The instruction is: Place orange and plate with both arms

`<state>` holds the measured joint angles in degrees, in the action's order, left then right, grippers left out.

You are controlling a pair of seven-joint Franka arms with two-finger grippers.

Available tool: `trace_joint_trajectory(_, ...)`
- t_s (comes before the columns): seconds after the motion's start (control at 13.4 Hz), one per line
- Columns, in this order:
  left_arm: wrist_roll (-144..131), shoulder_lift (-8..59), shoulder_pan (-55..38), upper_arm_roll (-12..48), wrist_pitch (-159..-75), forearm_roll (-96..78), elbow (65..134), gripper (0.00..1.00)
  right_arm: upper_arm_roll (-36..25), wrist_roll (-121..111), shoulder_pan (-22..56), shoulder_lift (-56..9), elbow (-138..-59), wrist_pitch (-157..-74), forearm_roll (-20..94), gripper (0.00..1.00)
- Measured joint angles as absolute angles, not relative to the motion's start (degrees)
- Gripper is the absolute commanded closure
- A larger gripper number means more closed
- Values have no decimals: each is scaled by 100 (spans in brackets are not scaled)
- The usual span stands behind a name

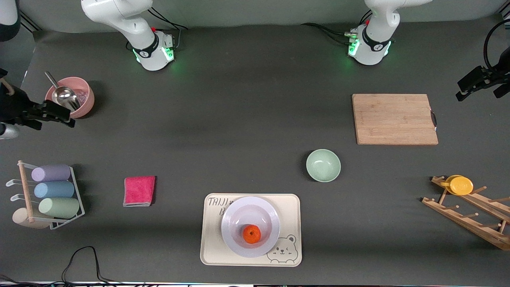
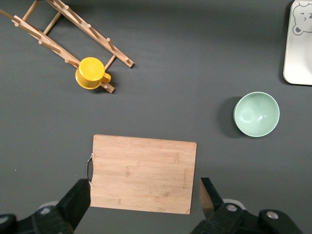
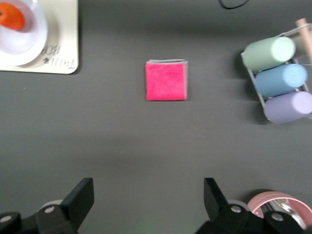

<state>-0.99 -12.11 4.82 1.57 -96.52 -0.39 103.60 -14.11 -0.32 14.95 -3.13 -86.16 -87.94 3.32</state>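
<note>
The orange [image 1: 252, 234] lies in the well of the white plate [image 1: 247, 211]. The plate stands on the cream bear tray [image 1: 289, 207] near the front camera. In the right wrist view the orange [image 3: 10, 17], the plate [image 3: 29, 41] and the tray [image 3: 63, 44] show at a corner. A corner of the tray [image 2: 300, 53] shows in the left wrist view. My left gripper [image 1: 478, 95] is open and empty, high over the left arm's end of the table; in its own view [image 2: 145, 195] it is above the cutting board's edge. My right gripper [image 1: 65, 118] is open and empty, high beside the pink bowl; it also shows in its own view [image 3: 148, 195].
A mint-green bowl [image 1: 323, 165] and a wooden cutting board [image 1: 394, 118] lie toward the left arm's end. A wooden rack [image 1: 470, 215] there carries a yellow cup [image 1: 460, 185]. A pink cloth [image 1: 139, 190], a wire rack of pastel cups [image 1: 51, 191] and a pink bowl with a scoop [image 1: 79, 95] lie toward the right arm's end.
</note>
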Motion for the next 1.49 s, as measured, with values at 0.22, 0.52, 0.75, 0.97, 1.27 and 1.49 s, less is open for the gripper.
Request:
trace_joint_trajectory(0.22,-97,-1213,482,162,-9449,-37,10371,0,-719,306,1259,96,-9114,-8802,332,0)
trace_joint_trajectory(0.52,-93,-1216,480,177,-9445,-36,10371,0,-950,345,1487,473,-9577,-8955,332,0)
trace_joint_trajectory(0.75,-92,-1219,469,235,-9448,-36,10370,0,-1188,345,1436,486,-9600,-8993,333,0)
trace_joint_trajectory(0.97,-90,-1223,465,271,-9453,-36,10369,0,-623,345,667,486,-9593,-9026,344,0)
trace_joint_trajectory(1.27,-90,-1225,376,334,-9453,-17,10368,0,-326,345,408,427,-9486,-9103,347,0)
trace_joint_trajectory(1.49,-91,-1222,246,336,-9455,18,10365,0,-317,345,400,147,-9112,-9096,347,0)
